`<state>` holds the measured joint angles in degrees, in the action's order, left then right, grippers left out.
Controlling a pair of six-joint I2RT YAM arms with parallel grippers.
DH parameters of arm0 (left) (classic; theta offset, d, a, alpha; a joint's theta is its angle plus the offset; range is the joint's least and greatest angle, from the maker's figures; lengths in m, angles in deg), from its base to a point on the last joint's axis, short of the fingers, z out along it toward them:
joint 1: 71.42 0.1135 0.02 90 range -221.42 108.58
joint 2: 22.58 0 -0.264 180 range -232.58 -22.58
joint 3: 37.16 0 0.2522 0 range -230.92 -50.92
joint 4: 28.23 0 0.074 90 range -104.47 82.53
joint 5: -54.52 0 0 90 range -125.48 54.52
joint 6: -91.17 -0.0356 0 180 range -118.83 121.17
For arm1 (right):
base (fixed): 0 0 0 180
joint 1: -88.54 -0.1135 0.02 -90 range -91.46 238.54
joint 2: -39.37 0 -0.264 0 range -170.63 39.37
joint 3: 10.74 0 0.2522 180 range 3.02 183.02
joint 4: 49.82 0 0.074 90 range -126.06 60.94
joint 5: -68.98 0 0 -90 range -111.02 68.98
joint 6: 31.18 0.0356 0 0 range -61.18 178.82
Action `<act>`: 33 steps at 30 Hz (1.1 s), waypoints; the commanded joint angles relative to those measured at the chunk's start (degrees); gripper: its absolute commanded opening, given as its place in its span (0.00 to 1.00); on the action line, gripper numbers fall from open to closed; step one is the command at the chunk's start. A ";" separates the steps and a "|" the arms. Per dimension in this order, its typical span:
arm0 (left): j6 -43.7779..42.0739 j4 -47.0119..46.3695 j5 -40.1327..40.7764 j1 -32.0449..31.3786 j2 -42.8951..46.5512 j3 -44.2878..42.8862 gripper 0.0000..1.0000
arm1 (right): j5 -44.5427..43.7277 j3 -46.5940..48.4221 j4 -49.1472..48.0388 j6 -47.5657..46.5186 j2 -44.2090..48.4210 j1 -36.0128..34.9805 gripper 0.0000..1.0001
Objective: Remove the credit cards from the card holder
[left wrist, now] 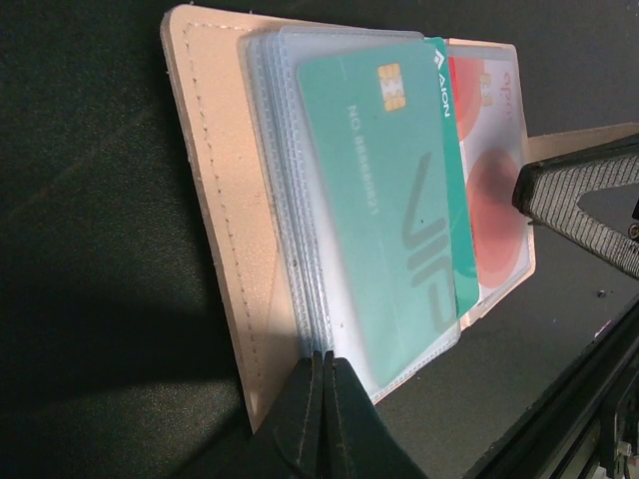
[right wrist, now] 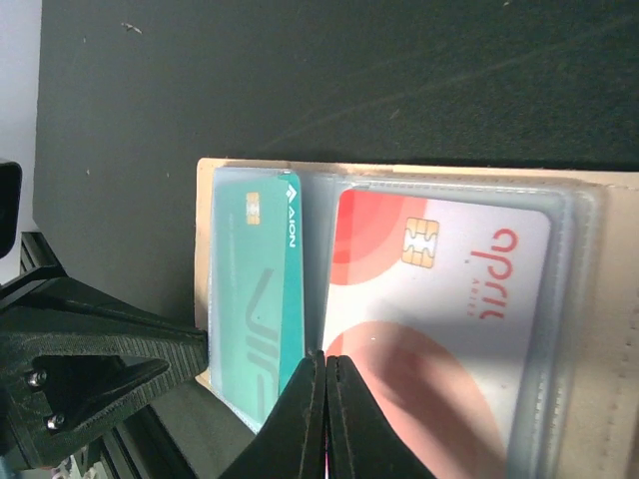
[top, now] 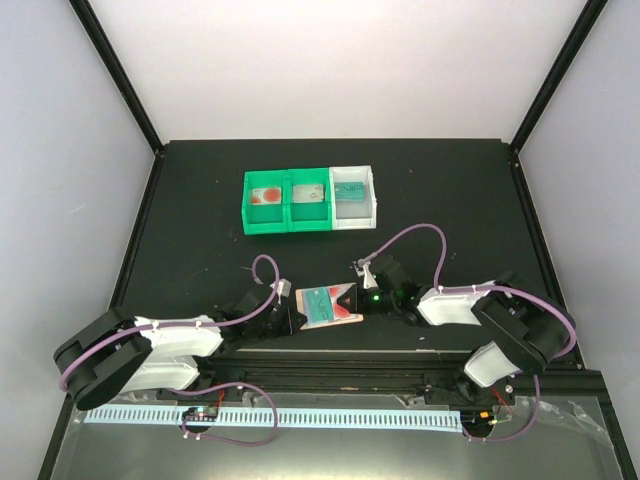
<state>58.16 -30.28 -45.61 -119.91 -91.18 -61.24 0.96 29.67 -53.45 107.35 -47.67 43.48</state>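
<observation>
A tan leather-like folding card holder [top: 330, 303] lies open on the black tabletop [top: 200, 220], near the front edge and between the two arms. Its clear plastic sleeves [left wrist: 300, 200] hold a teal chip card marked VIP [left wrist: 389, 220] on the left and a white chip card with red circles [right wrist: 439, 329] on the right.

The left fingers [left wrist: 324, 384] are clenched together at the sleeves' near edge. Whether they pinch a sleeve cannot be told. The right fingers [right wrist: 324, 389] are pressed together too, over the seam between the two cards and crowding the holder from the right.

Well beyond, a green two-compartment plastic bin [top: 287, 228] and a white plastic bin [top: 372, 195] stand touching. They contain a loose red-and-white card [top: 266, 195], a loose grey card [top: 310, 193] and a loose teal card [top: 350, 190].
</observation>
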 commanded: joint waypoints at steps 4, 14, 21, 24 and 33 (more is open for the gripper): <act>0.28 2.64 0.00 -0.05 1.52 -2.12 0.02 | 4.05 -1.61 -4.63 0.97 -0.16 1.42 0.01; 0.27 8.02 1.43 -0.03 9.25 -4.81 0.09 | 5.40 -0.09 -3.06 -0.24 -0.88 1.40 0.12; -1.49 7.82 2.69 -0.05 6.33 -5.90 0.02 | 6.49 1.38 -3.42 -0.19 -2.56 1.35 0.15; -2.15 6.21 2.60 -0.03 3.36 -6.10 0.01 | 6.67 1.94 -3.27 -0.12 -3.06 1.27 0.15; -2.50 2.89 2.39 -0.02 -2.51 -5.27 0.02 | 6.10 3.58 -1.48 -1.61 -5.33 1.29 0.17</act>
<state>56.96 -24.33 -43.82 -119.91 -92.55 -65.66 7.21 31.62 -55.74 107.49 -51.67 44.66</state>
